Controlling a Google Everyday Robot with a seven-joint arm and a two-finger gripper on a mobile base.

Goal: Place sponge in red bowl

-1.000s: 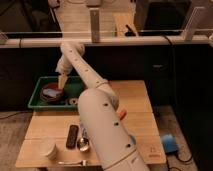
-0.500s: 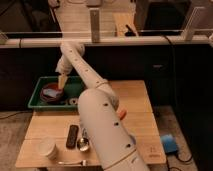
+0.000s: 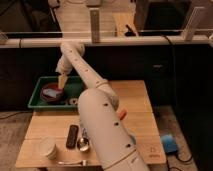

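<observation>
The red bowl sits in the left part of a green tray at the table's back left. A small pale blue-grey sponge shows inside the bowl, near its middle. My gripper, with its tan tip, hangs over the bowl's right rim. I cannot tell whether it touches the sponge. My white arm reaches from the front of the view across the table to the tray.
On the wooden table's front left stand a white cup, a dark flat bar, a spoon and a thin utensil. A bright blue round thing lies on the floor at the right. A rail runs behind the table.
</observation>
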